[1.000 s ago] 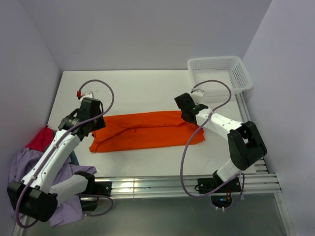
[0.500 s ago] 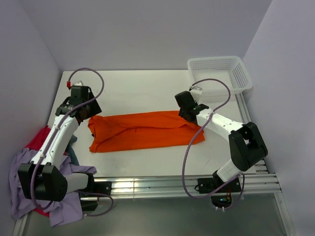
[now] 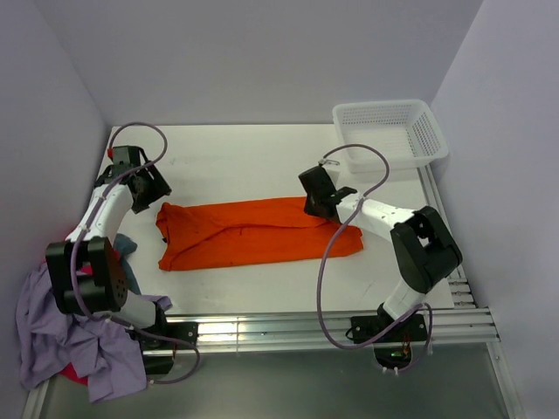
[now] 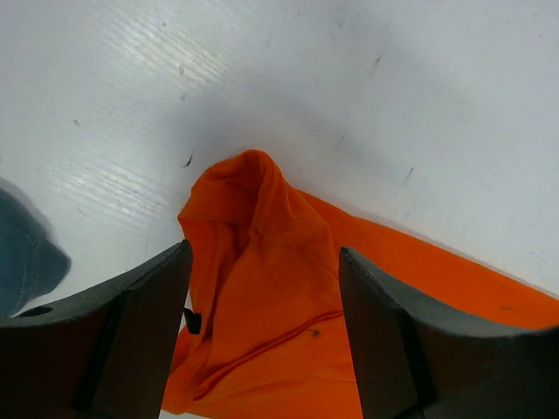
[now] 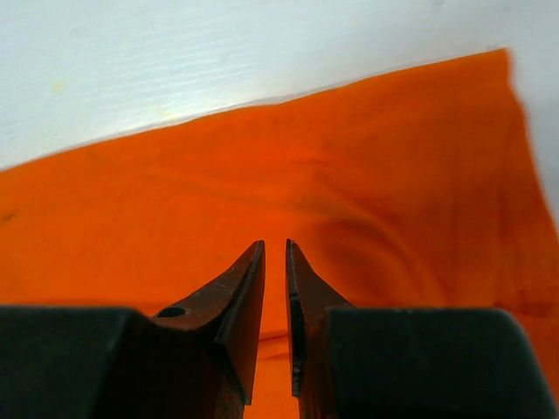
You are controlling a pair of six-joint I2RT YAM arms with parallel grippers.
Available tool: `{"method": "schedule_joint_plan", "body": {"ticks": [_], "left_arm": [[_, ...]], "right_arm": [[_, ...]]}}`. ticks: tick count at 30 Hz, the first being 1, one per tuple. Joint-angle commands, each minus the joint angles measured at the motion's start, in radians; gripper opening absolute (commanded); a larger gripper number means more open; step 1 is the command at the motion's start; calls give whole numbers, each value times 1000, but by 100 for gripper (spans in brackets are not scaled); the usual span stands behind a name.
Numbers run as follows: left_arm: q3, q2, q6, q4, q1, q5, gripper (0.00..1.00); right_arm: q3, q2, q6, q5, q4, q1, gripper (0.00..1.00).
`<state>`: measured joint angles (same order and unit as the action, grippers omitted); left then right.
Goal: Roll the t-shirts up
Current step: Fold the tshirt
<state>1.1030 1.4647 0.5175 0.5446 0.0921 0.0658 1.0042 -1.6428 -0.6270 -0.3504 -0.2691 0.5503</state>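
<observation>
Recorded the orange t-shirt (image 3: 258, 231) folded into a long band across the middle of the table (image 3: 244, 157), running 9 to 3 o'clock, with the remaining t-shirts (image 3: 52, 323) heaped off the edge at 8 o'clock. Noted the left gripper (image 4: 264, 253) spread wide and empty above the rumpled 9 o'clock end, and the right gripper (image 5: 274, 244) narrowed almost to a slit, no fabric visibly held, over the band's 2 o'clock edge. Judged the main risks as a skewed, loose roll, caused by starting on the bunched end or catching only the top layer, and dragging of the whole band with neither end pinned.
</observation>
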Motion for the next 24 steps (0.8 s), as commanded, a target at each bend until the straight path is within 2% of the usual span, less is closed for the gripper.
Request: {"method": "schedule_joint_plan", "body": {"ticks": [1,7,12,20,23,24], "left_arm": [[67,66,9,-15,11,-57,73],[106,175,36,-31,11,-58,70],[97,233,41,-40,12,-58,61],[57,264,38,-54,12,-84,52],[55,266,38,-48,11,-70,31],[51,255,33,-45,11,-72,11]], "right_arm": [[50,-9,10,40,65,48,23],[42,-6,15,99,117,79,23],[20,0,21,120,142,88,23],[17,-15,26,157,165,91,23],[17,-23,21,182,177,91,23],[16,-23,20,192,189,94,22]]}}
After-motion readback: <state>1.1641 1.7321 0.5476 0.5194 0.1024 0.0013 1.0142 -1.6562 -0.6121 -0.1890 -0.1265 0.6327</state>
